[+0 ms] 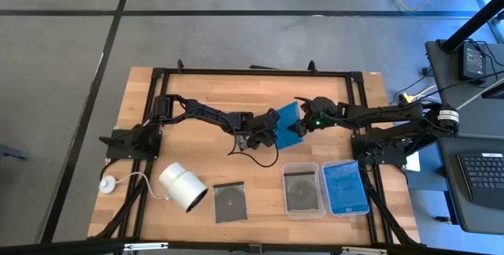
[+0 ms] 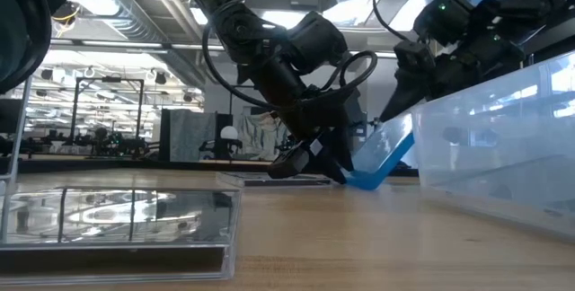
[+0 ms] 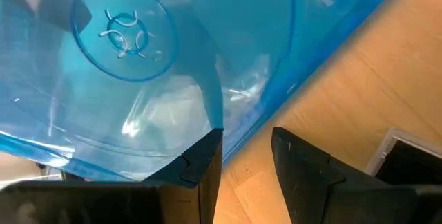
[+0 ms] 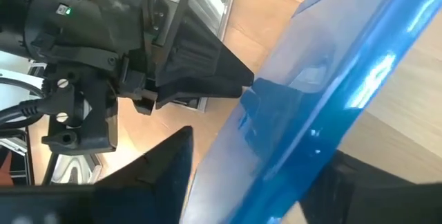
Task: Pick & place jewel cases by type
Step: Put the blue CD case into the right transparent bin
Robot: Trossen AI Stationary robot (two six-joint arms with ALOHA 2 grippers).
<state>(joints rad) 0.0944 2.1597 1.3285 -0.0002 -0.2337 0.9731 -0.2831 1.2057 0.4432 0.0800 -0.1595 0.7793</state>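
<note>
place: lab/workshop | evidence: concrete floor (image 1: pixel 63 90); open hall with metal racks (image 2: pixel 99 116); laptop (image 1: pixel 482 178)

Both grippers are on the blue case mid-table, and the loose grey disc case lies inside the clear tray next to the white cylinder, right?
Not quite. The grey disc case lies bare on the table beside the white cylinder, not in a tray; the high view shows it. The rest holds: left gripper and right gripper meet at the blue case.

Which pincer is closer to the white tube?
Left. The left pincer is mid-table, up and right of the white tube; the right pincer is farther right.
</note>
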